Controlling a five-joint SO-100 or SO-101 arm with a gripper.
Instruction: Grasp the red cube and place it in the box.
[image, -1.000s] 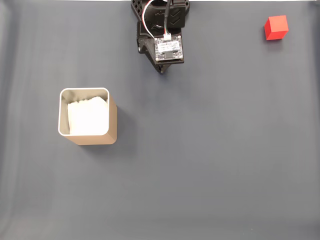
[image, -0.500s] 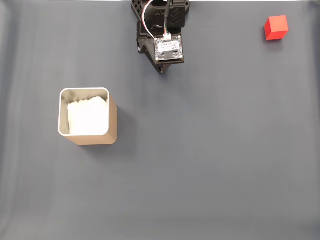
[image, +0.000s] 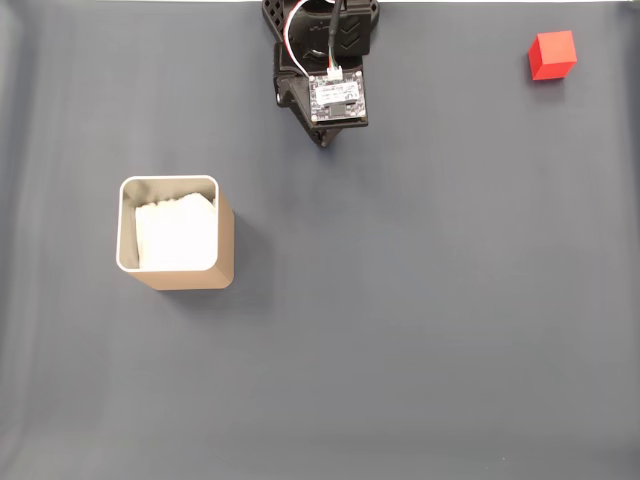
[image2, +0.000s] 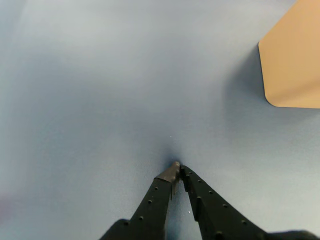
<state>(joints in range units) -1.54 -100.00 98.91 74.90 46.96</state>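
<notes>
The red cube (image: 552, 54) sits alone at the top right of the grey mat in the fixed view. The box (image: 226, 240), tan with a pale rim and white lining, stands open-topped at the left; its tan wall (image2: 295, 60) fills the upper right corner of the wrist view. My arm is folded at the top centre, with the gripper (image: 323, 140) far from both cube and box. In the wrist view the gripper (image2: 177, 167) points down at bare mat, its two black fingers meeting at the tips, shut with nothing between them.
A grey mat (image: 400, 320) covers the whole work surface. The arm's base and a small circuit board (image: 336, 98) with wires sit at the top centre edge.
</notes>
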